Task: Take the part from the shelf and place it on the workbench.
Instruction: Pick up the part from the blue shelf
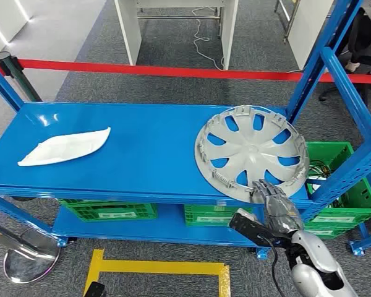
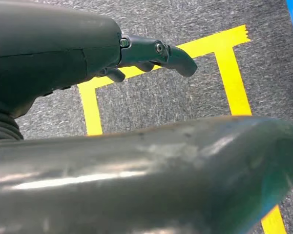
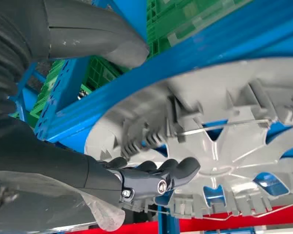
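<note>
One robot hand [image 1: 271, 197] grips hubcap [image 1: 251, 150] — near rim.

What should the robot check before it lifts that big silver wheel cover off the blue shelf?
1. Right hand reaches the wheel cover: ok, its fingers lie on the near rim.
2. Firm hold on the rim: cannot tell; the thumb sits apart from the cover in the right wrist view.
3. Cover free to lift: ok, nothing lies on it.
4. Blue upright beside the cover: not ok, it stands close.
5. Left hand free: ok, it holds nothing, above the floor.
6. White part out of the way: ok, far along the shelf.
</note>
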Motion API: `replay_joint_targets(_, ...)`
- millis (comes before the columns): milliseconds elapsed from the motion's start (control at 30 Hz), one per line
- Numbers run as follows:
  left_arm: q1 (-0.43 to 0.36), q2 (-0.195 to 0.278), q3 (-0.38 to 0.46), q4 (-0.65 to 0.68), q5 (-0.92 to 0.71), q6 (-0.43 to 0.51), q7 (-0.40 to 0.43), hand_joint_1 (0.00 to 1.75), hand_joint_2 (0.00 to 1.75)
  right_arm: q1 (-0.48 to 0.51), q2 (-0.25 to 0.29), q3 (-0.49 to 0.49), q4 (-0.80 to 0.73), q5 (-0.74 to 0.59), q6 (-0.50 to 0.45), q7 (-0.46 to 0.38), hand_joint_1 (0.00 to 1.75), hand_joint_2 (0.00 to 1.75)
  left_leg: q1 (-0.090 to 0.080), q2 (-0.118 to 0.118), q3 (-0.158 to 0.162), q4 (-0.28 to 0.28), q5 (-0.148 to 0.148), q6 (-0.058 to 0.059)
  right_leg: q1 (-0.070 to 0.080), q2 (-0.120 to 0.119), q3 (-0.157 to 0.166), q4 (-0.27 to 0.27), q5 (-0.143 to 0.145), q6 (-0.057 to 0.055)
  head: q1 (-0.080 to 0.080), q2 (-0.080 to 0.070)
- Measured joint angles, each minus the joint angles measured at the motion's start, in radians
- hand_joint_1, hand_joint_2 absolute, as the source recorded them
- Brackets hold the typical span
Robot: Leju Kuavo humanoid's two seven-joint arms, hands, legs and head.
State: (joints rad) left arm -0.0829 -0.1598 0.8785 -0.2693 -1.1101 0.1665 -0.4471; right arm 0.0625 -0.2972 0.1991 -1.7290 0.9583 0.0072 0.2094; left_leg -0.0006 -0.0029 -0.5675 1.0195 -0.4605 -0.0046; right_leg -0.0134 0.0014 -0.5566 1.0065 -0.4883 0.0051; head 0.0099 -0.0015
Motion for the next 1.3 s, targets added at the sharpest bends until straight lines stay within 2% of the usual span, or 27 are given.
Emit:
replay_joint_targets(100, 0.000, 0.000, 0.000, 0.000, 0.000, 0.000, -0.001, 0.00, 0.00, -0.007, 0.000, -0.006, 0.010, -0.030, 0.014, -0.009, 0.00, 1.75, -0.003, 0.000, 0.000, -0.009, -0.007, 0.006, 0.002, 0.001, -0.005, -0.002, 0.003, 0.010, 0.001, 0.000)
replay_joint_targets(167, 0.000, 0.001, 0.000, 0.000, 0.000, 0.001, -0.002, 0.00, 0.00, -0.019, -0.001, -0.010, 0.022, -0.081, 0.036, -0.028, 0.00, 1.75, 0.000, 0.002, 0.001, -0.017, -0.003, 0.016, 0.002, 0.001, -0.007, -0.003, 0.002, 0.020, 0.001, 0.000)
replay_joint_targets(200, -0.001, 0.002, 0.000, 0.000, -0.001, 0.000, -0.002, 0.00, 0.00, -0.028, -0.003, -0.010, 0.031, -0.111, 0.048, -0.040, 0.00, 1.75, 0.003, 0.003, 0.003, -0.022, 0.001, 0.022, 0.002, 0.001, -0.015, 0.012, -0.010, 0.025, 0.002, 0.000)
replay_joint_targets(267, -0.005, 0.002, -0.001, 0.000, -0.002, -0.001, -0.002, 0.00, 0.00, -0.049, -0.008, -0.009, 0.056, -0.161, 0.067, -0.059, 0.00, 1.75, 0.005, 0.005, 0.005, -0.028, 0.005, 0.031, 0.001, 0.000, -0.059, 0.101, -0.061, 0.031, 0.005, 0.000)
replay_joint_targets(333, -0.006, 0.002, -0.001, 0.000, -0.003, -0.002, -0.002, 0.00, 0.00, -0.067, -0.015, -0.006, 0.084, -0.196, 0.079, -0.070, 0.00, 1.75, 0.005, 0.006, 0.004, -0.028, 0.006, 0.034, 0.000, -0.001, -0.122, 0.231, -0.114, 0.035, 0.006, 0.000)
replay_joint_targets(367, -0.006, 0.002, -0.001, 0.000, -0.003, -0.002, -0.001, 0.00, 0.00, -0.074, -0.019, -0.004, 0.095, -0.207, 0.084, -0.073, 0.00, 1.75, 0.004, 0.006, 0.005, -0.027, 0.006, 0.034, 0.000, -0.001, -0.140, 0.269, -0.119, 0.037, 0.006, 0.000)
replay_joint_targets(400, -0.006, 0.003, -0.001, 0.000, -0.003, -0.002, -0.001, 0.00, 0.00, -0.080, -0.022, -0.003, 0.104, -0.214, 0.087, -0.076, 0.00, 1.75, 0.004, 0.006, 0.005, -0.027, 0.005, 0.034, 0.000, -0.001, -0.144, 0.275, -0.109, 0.038, 0.007, 0.000)
replay_joint_targets(433, -0.006, 0.003, -0.001, 0.000, -0.003, -0.002, -0.001, 0.00, 0.00, -0.087, -0.027, -0.001, 0.112, -0.218, 0.089, -0.077, 0.00, 1.75, 0.004, 0.006, 0.007, -0.027, 0.005, 0.034, 0.000, -0.001, -0.126, 0.235, -0.078, 0.038, 0.006, 0.000)
replay_joint_targets(467, -0.006, 0.002, -0.002, 0.000, -0.004, -0.002, -0.001, 0.00, 0.00, -0.095, -0.032, 0.002, 0.118, -0.220, 0.090, -0.078, 0.00, 1.75, 0.005, 0.006, 0.008, -0.026, 0.004, 0.032, -0.001, -0.002, -0.092, 0.165, -0.041, 0.037, 0.007, 0.000)
replay_joint_targets(500, -0.007, 0.002, -0.002, 0.000, -0.004, -0.002, -0.001, 0.00, 0.00, -0.104, -0.037, 0.004, 0.124, -0.222, 0.090, -0.078, 0.00, 1.75, 0.002, 0.005, 0.009, -0.024, 0.003, 0.029, -0.001, -0.003, -0.056, 0.094, -0.016, 0.036, 0.007, 0.000)
replay_joint_targets(533, -0.008, 0.002, -0.003, 0.000, -0.004, -0.002, 0.000, 0.00, 0.00, -0.112, -0.044, 0.006, 0.130, -0.223, 0.091, -0.078, 0.00, 1.75, 0.000, 0.004, 0.008, -0.022, 0.001, 0.025, -0.001, -0.002, -0.025, 0.034, 0.003, 0.032, 0.006, 0.000)
replay_joint_targets(567, -0.008, 0.002, -0.005, 0.000, -0.005, -0.002, 0.001, 0.00, 0.00, -0.118, -0.050, 0.008, 0.134, -0.224, 0.092, -0.078, 0.00, 1.75, -0.002, 0.003, 0.007, -0.020, 0.000, 0.020, 0.000, -0.002, -0.008, 0.003, 0.006, 0.028, 0.005, 0.000)
replay_joint_targets(667, -0.009, 0.003, -0.008, 0.000, -0.007, -0.002, 0.002, 0.00, 0.00, -0.127, -0.069, 0.012, 0.143, -0.225, 0.098, -0.071, 0.00, 1.75, 0.000, 0.002, 0.004, -0.015, -0.001, 0.006, 0.002, -0.001, -0.002, -0.004, 0.006, 0.011, 0.005, 0.000)
replay_joint_targets(733, -0.010, 0.004, -0.009, 0.000, -0.009, -0.004, 0.002, 0.00, 0.00, -0.136, -0.085, 0.014, 0.148, -0.219, 0.104, -0.062, 0.00, 1.75, 0.003, 0.002, -0.011, 0.024, -0.030, -0.005, -0.001, -0.002, -0.001, -0.007, 0.010, 0.000, 0.003, 0.000)
replay_joint_targets(767, -0.010, 0.004, -0.010, 0.000, -0.010, -0.006, 0.002, 0.00, 0.00, -0.141, -0.093, 0.015, 0.150, -0.214, 0.106, -0.057, 0.00, 1.75, 0.004, 0.002, -0.032, 0.073, -0.059, -0.010, -0.002, -0.003, -0.001, -0.008, 0.011, -0.004, 0.001, 0.000)
replay_joint_targets(833, -0.011, 0.004, -0.012, 0.000, -0.010, -0.009, 0.002, 0.00, 0.00, -0.149, -0.110, 0.014, 0.155, -0.205, 0.110, -0.048, 0.00, 1.75, 0.006, 0.002, -0.090, 0.206, -0.123, -0.016, -0.002, -0.005, -0.002, -0.008, 0.011, -0.007, -0.001, 0.000)
replay_joint_targets(867, -0.010, 0.003, -0.014, 0.001, -0.010, -0.010, 0.002, 0.00, 0.00, -0.151, -0.116, 0.014, 0.158, -0.201, 0.111, -0.044, 0.00, 1.75, 0.007, 0.002, -0.111, 0.255, -0.138, -0.017, -0.002, -0.005, -0.002, -0.007, 0.011, -0.007, -0.001, 0.000)
replay_joint_targets(900, -0.010, 0.003, -0.015, 0.001, -0.010, -0.011, 0.002, 0.00, 0.00, -0.152, -0.122, 0.014, 0.160, -0.195, 0.112, -0.040, 0.00, 1.75, 0.007, 0.002, -0.118, 0.272, -0.134, -0.016, -0.001, -0.005, -0.002, -0.007, 0.011, -0.007, -0.001, 0.000)
replay_joint_targets(933, -0.010, 0.003, -0.016, 0.001, -0.010, -0.011, 0.002, 0.00, 0.00, -0.153, -0.127, 0.014, 0.161, -0.186, 0.112, -0.033, 0.00, 1.75, 0.007, 0.002, -0.106, 0.248, -0.111, -0.014, -0.001, -0.005, -0.001, -0.007, 0.011, -0.007, -0.001, 0.000)
replay_joint_targets(1000, -0.013, 0.003, -0.018, 0.001, -0.010, -0.012, 0.002, 0.00, 0.00, -0.157, -0.138, 0.014, 0.161, -0.162, 0.114, -0.016, 0.00, 1.75, 0.007, 0.001, -0.048, 0.123, -0.043, -0.006, -0.001, -0.004, 0.002, -0.007, 0.010, -0.004, -0.001, 0.000)
replay_joint_targets(1067, -0.018, 0.003, -0.020, 0.001, -0.010, -0.014, 0.002, 0.00, 0.00, -0.161, -0.153, 0.012, 0.161, -0.133, 0.117, 0.002, 0.00, 1.75, 0.005, 0.001, -0.001, 0.017, -0.009, 0.001, 0.002, -0.004, 0.000, -0.004, 0.008, 0.004, 0.000, 0.000)
replay_joint_targets(1100, -0.020, 0.002, -0.021, 0.001, -0.010, -0.015, 0.002, 0.00, 0.00, -0.161, -0.161, 0.010, 0.161, -0.120, 0.118, 0.009, 0.00, 1.75, 0.003, 0.001, 0.006, -0.004, -0.008, 0.005, 0.003, -0.005, -0.003, -0.004, 0.009, 0.009, 0.000, 0.000)
replay_joint_targets(1200, -0.023, 0.001, -0.023, 0.001, -0.010, -0.018, 0.003, 0.00, 0.00, -0.162, -0.181, 0.005, 0.160, -0.090, 0.119, 0.018, 0.00, 1.75, 0.001, 0.001, 0.003, -0.012, -0.005, 0.020, 0.000, -0.005, -0.011, 0.000, 0.006, 0.027, 0.001, 0.000)
replay_joint_targets(1233, -0.025, 0.001, -0.024, 0.001, -0.010, -0.019, 0.003, 0.00, 0.00, -0.162, -0.185, 0.003, 0.160, -0.084, 0.119, 0.018, 0.00, 1.75, 0.002, 0.002, 0.004, -0.016, -0.002, 0.027, -0.001, -0.005, -0.021, 0.016, -0.008, 0.031, 0.002, 0.000)
replay_joint_targets(1300, -0.029, -0.001, -0.025, 0.001, -0.010, -0.022, 0.003, 0.00, 0.00, -0.163, -0.192, -0.001, 0.160, -0.076, 0.119, 0.018, 0.00, 1.75, 0.003, 0.003, 0.003, -0.019, 0.001, 0.035, -0.002, -0.003, -0.070, 0.114, -0.062, 0.037, 0.004, 0.000)
